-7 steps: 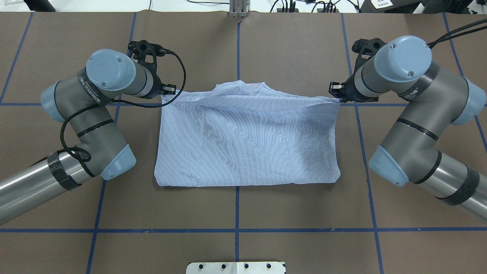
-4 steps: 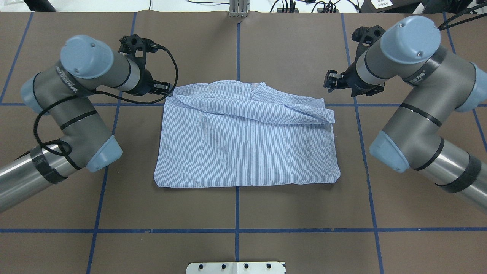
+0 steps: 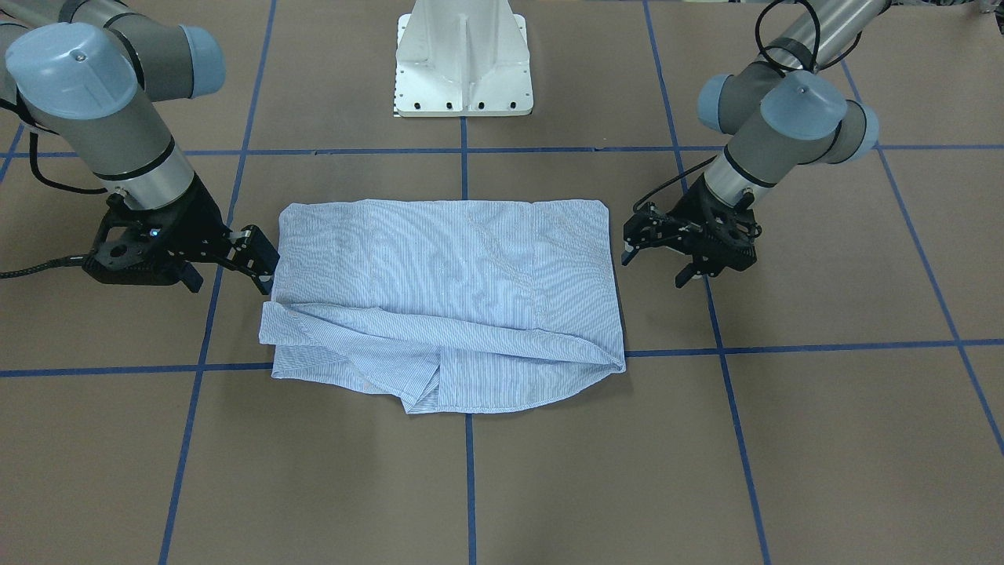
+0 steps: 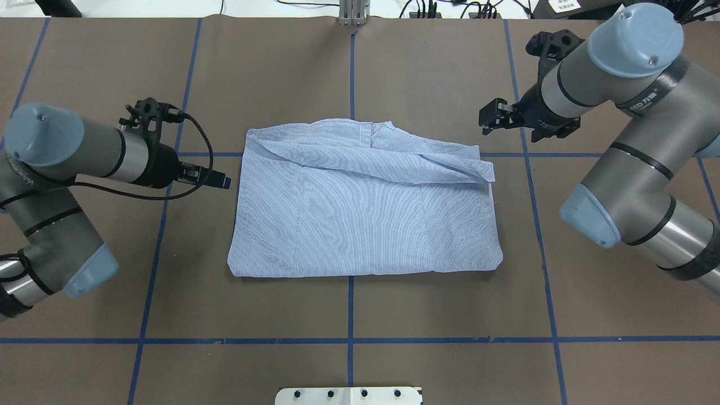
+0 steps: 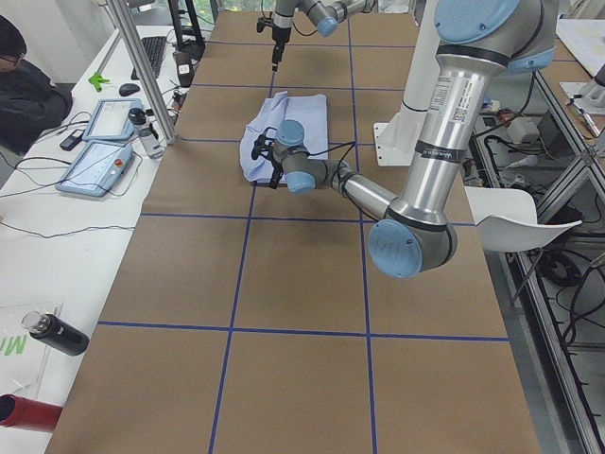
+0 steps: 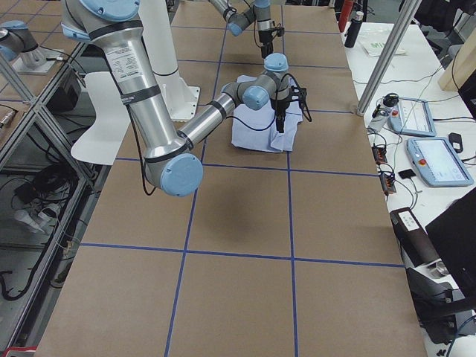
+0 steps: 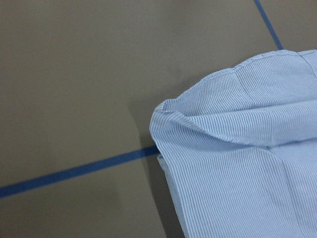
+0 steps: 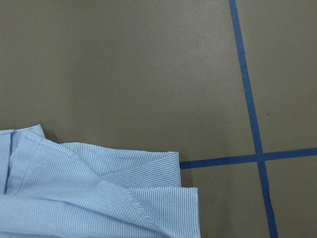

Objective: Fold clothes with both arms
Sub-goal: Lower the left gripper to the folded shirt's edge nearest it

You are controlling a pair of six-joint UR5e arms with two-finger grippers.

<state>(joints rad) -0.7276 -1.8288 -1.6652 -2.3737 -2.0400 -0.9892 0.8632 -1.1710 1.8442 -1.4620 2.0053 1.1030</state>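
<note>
Left fingers and right fingers are hanging open, empty, beside my partly folded striped shirt, more folds remaining.

In the overhead view, white letters run along the grey band of the right arm, at the upper right. They seem to read "EED", with two signs after. The left arm, at the left edge, has white letters too, too bent to read.

Cloth, paper, metal
Shirt: thin, matt woven cloth; table cover: smooth matt brown paper; left arm: glossy bare metal tube.
</note>
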